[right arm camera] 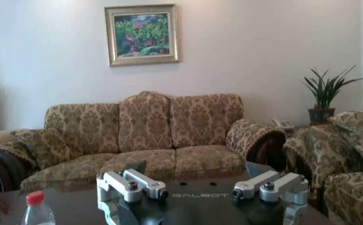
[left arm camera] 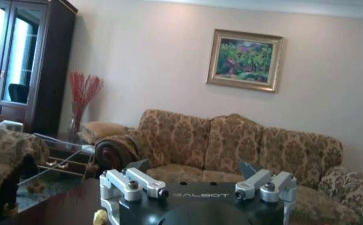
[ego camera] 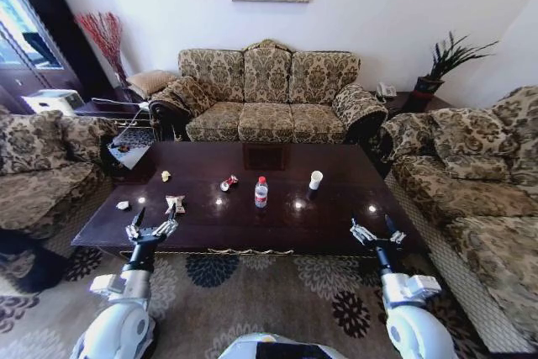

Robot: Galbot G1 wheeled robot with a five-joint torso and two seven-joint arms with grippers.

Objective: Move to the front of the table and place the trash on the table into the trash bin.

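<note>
Left gripper and right gripper sit low in frame at the near edge of the table, fingers spread wide, holding nothing. On the glossy dark top, mid-frame: red-capped clear bottle, white paper cup, crushed red-white wrapper, pale crumpled scraps just beyond the left fingers.

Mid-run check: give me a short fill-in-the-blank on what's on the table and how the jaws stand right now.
1. The clear plastic bottle on the glossy dark wooden table has a ___ cap.
2. The white paper cup stands on the bottle's ___ side.
3. Both the left gripper and the right gripper have jaws that are ___.

Missing words: red; right; open
</note>
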